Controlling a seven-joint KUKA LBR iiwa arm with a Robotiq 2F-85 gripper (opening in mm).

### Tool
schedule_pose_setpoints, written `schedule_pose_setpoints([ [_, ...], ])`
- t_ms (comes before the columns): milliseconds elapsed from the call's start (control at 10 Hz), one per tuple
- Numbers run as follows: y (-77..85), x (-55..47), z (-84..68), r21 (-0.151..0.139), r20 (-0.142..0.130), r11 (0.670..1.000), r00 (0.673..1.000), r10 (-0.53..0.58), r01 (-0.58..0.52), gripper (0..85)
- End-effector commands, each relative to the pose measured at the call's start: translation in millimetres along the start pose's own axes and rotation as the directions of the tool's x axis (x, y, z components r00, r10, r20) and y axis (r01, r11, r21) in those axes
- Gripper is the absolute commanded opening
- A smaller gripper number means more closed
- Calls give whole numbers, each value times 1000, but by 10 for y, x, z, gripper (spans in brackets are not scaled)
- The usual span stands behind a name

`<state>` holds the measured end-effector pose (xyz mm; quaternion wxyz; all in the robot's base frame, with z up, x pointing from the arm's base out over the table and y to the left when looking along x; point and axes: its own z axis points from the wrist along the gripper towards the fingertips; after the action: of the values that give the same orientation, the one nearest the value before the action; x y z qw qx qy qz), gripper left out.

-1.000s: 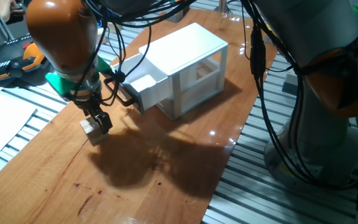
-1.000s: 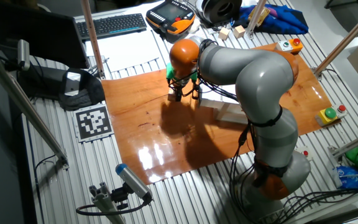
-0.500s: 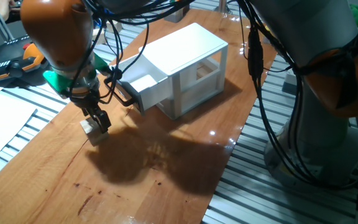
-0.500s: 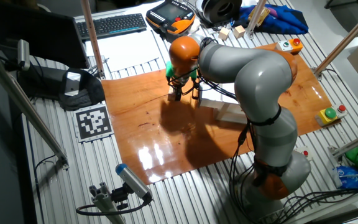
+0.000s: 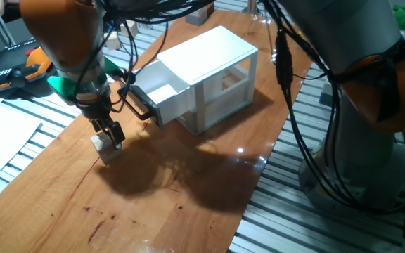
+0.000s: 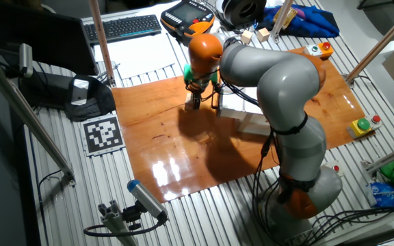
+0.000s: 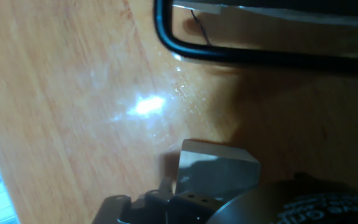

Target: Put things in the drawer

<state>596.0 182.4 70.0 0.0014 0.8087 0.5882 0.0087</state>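
On the wooden counter [image 5: 188,204], the hand [image 5: 110,135] hovers open over the small wooden cube [image 5: 104,146], which rests just left of the open upper drawer [image 5: 162,97]. The grasp is yet to come; the next move calls for gripping the cube and lifting it over the drawer.

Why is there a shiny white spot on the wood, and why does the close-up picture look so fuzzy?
Hand view: a lamp's glare on the glossy table; everything is soft because the camera is so close. The other fixed view: bright reflections on the near part of the board. One fixed view: the arm's big dark shadow beside the gripper.
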Motion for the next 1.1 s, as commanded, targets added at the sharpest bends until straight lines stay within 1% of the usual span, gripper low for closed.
schedule_pose_setpoints([
  [0, -1, 1, -4, -13, 6, 1000, 1000, -9, 9, 850],
  [100, -1, 1, -4, -36, 24, 999, 1000, -18, 19, 850],
  [200, -1, 1, -4, -70, 49, 997, 998, -32, 36, 850],
  [300, -1, 1, -4, -95, 60, 995, 998, -36, 42, 850],
  [400, -1, 1, -4, -103, 70, 994, 997, -19, 26, 850],
  [500, -1, 1, -4, -97, 51, 995, 999, -1, 6, 850],
  [600, 3, 9, 6, -91, 34, 995, 998, 45, -42, 850],
  [700, 8, 18, 24, -86, 27, 993, 996, 80, -78, 850],
  [800, 18, 32, 56, -87, 24, 992, 995, 92, -90, 850],
  [900, 29, 39, 77, -101, 27, 990, 994, 101, -98, 850],
  [1000, 34, 37, 84, -107, 29, 989, 994, 107, -103, 850],
])
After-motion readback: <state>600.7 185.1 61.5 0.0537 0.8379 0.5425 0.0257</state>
